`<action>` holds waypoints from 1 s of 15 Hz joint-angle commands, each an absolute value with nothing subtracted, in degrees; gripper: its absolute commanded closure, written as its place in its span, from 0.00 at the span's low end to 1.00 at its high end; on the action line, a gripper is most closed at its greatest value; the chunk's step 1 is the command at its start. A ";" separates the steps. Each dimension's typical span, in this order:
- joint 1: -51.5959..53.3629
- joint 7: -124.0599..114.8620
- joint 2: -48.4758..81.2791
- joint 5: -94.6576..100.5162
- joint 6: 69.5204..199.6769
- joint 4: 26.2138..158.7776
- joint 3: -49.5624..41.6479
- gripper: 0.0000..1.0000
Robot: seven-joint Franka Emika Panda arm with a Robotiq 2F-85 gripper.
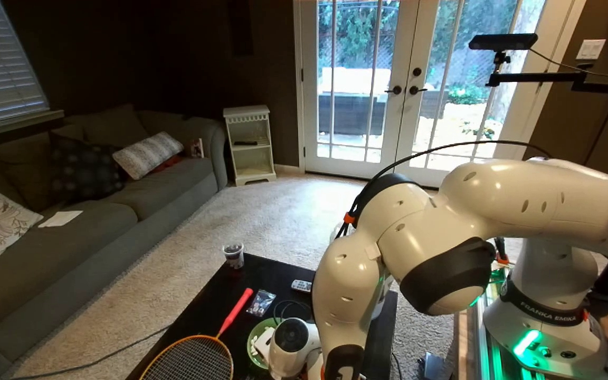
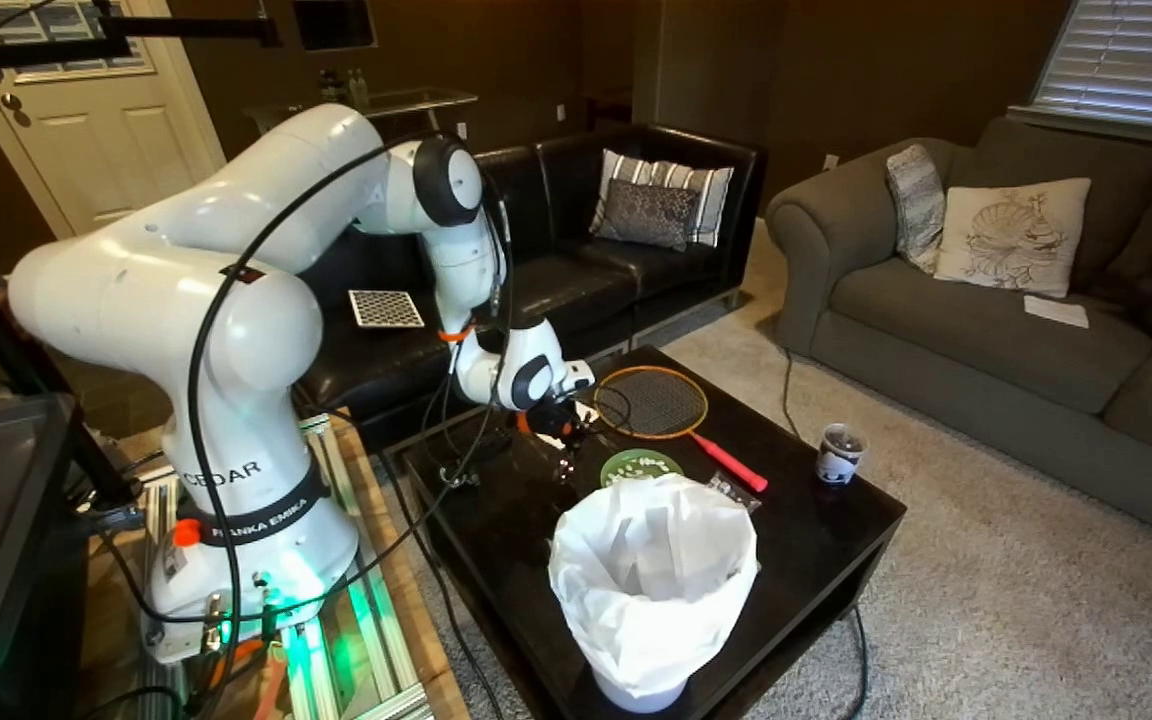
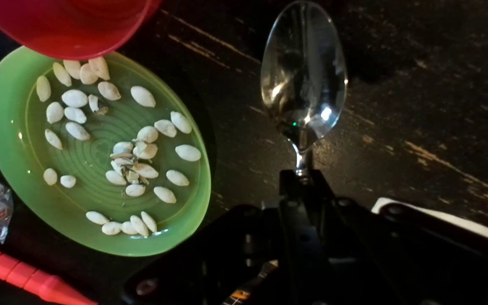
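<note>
Between the fingertips of the black gripper [image 3: 302, 176], a shiny silver metal spoon [image 3: 304, 72] is pinched just below its bowl, which extends over the dark scuffed wooden table [image 3: 400, 106]. Beside it lies a shallow green plate [image 3: 6, 112] of pale flat seeds [image 3: 188, 153], overlapped in the wrist view by a smooth red round container [image 3: 72, 27]. The spoon could twist if its bowl catches the table; a low sideways swing might scatter the seeds.
</note>
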State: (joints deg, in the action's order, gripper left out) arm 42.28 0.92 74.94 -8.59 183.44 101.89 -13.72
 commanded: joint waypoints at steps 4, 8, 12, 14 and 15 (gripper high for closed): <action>39.70 -1.94 78.89 -5.78 181.91 97.38 -11.56 0.98; 38.81 -2.21 80.00 -5.36 180.67 95.78 -10.83 0.98; 37.67 -2.06 80.92 -4.62 179.20 94.09 -9.78 0.98; 37.33 -1.98 81.15 -3.95 178.55 93.45 -9.64 0.98; 37.12 -2.06 81.18 -3.61 177.93 93.23 -9.55 0.98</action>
